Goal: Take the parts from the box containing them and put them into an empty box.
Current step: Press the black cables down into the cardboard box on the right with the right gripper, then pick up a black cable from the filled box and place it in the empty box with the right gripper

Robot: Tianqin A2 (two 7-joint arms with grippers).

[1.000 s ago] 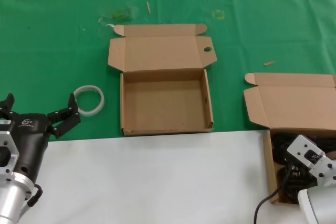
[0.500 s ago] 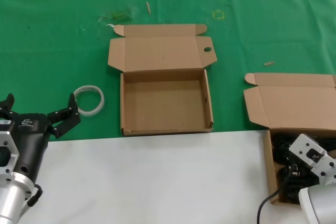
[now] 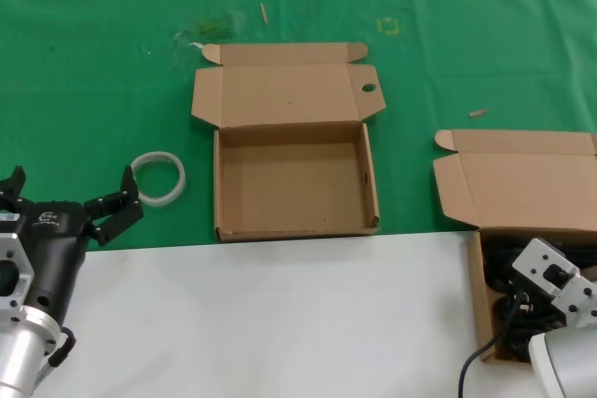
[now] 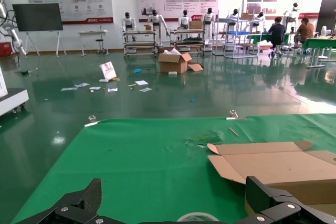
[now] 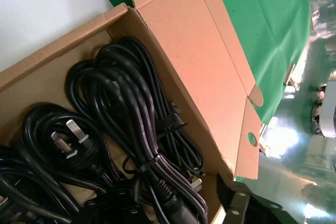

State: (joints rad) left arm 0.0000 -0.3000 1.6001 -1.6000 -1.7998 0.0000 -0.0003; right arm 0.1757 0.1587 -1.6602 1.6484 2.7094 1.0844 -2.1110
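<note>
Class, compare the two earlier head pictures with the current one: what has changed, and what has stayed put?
Hardly anything: the right gripper lowers a little and starts closing over the cable box. Nothing was grasped or released. The left gripper, white ring and empty box stayed put.

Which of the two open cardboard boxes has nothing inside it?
The middle box on the green cloth is empty, showing only its bare brown floor. The other box, at the right edge under the right pincer, holds black cables.
</note>
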